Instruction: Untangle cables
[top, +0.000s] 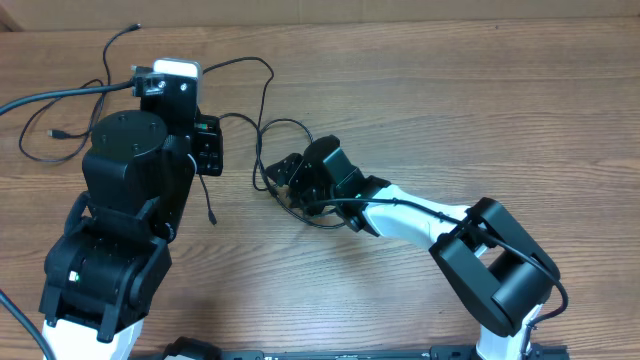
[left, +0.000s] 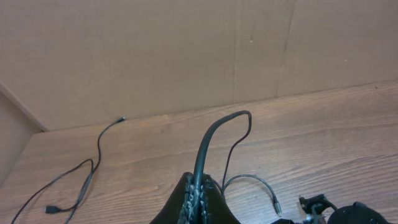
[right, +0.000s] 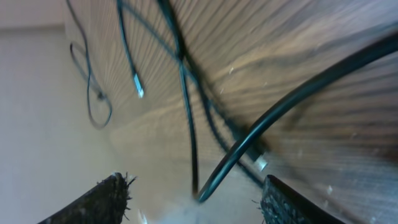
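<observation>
My left gripper (left: 199, 202) is shut on a black cable (left: 208, 140) that arcs up out of the jaws and drops back to the table. In the overhead view this gripper (top: 207, 142) is raised at the upper left, and the held cable (top: 262, 68) curves right and down to a loop (top: 290, 124) by my right gripper (top: 285, 178). My right gripper (right: 196, 199) is open and low over the table, with black cables (right: 186, 93) crossing between its fingers. A separate cable (top: 104, 62) lies at the far left, also in the left wrist view (left: 93, 163).
A cardboard wall (left: 186, 56) stands along the far table edge. A thicker black cord (top: 50, 97) runs in from the left edge. A loose plug end (left: 277, 210) lies beside the right gripper (left: 317, 205). A cable tail (top: 212, 218) ends beside the left arm.
</observation>
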